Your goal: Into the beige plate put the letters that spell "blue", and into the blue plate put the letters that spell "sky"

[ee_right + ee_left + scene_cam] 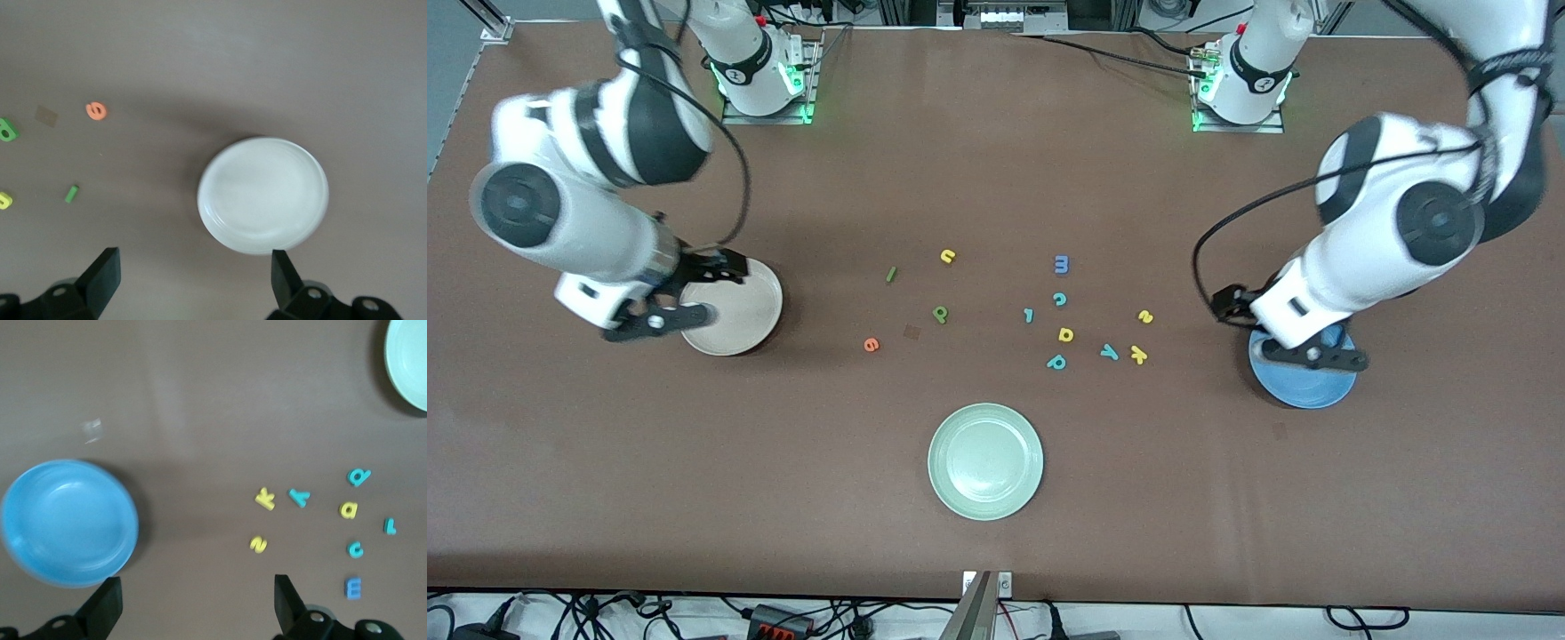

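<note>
Left end effector [1307,354] hangs spread over blue plate [1303,378]; right end effector [660,320], spread, over beige plate [734,307]. Letters [1005,311] scattered mid-frame, unsorted; approach each squarely, pinch lightly.

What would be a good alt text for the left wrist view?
The left gripper, fingers open, hangs over the brown table beside the empty blue plate. Small foam letters lie scattered nearby: yellow k, yellow s, teal y. A pale green plate shows at the edge.
</note>
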Tool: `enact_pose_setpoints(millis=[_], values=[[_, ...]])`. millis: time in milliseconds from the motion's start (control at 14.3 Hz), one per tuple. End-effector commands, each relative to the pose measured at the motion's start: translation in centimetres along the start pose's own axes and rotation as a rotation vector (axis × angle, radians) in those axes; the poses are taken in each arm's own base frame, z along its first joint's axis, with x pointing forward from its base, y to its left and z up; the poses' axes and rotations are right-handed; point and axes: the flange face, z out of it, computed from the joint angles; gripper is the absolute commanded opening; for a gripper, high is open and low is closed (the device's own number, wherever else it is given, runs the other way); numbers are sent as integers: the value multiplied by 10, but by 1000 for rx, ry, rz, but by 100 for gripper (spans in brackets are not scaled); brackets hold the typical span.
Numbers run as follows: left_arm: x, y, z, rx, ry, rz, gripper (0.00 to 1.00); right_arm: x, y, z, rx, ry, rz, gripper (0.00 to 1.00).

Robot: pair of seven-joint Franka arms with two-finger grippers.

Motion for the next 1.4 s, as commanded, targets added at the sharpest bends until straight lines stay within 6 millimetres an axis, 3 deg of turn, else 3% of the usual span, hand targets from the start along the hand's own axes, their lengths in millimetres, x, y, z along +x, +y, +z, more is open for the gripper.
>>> enact_pose_setpoints(millis=[0, 70, 210, 421, 561, 631, 771, 981, 1262, 1332], values=[[20, 25, 27, 10, 19, 40, 100, 31, -14, 37, 28, 11, -10, 100], [19, 34, 40, 8, 3, 41, 100, 36, -30, 51, 53, 4, -14, 100], [20, 38, 78, 3, -42, -117, 100, 43, -59, 82, 51, -23, 51, 100], [24, 55, 141, 1, -30, -268, 100, 35, -87, 114, 38, -55, 182, 100], [19, 65, 171, 10, -31, -396, 100, 27, -106, 137, 37, -34, 211, 100], [16, 70, 176, 17, -33, -406, 100, 21, -115, 148, 52, -28, 240, 100], [18, 60, 187, 28, -48, -423, 100, 8, -118, 160, 106, -23, 301, 100], [19, 44, 222, 43, -94, -434, 100, -1, -124, 173, 176, -36, 359, 100], [16, 55, 227, 35, -104, -447, 100, -16, -167, 195, 159, -19, 411, 89], [16, 56, 227, 32, -102, -462, 100, -18, -169, 200, 152, -32, 418, 86]])
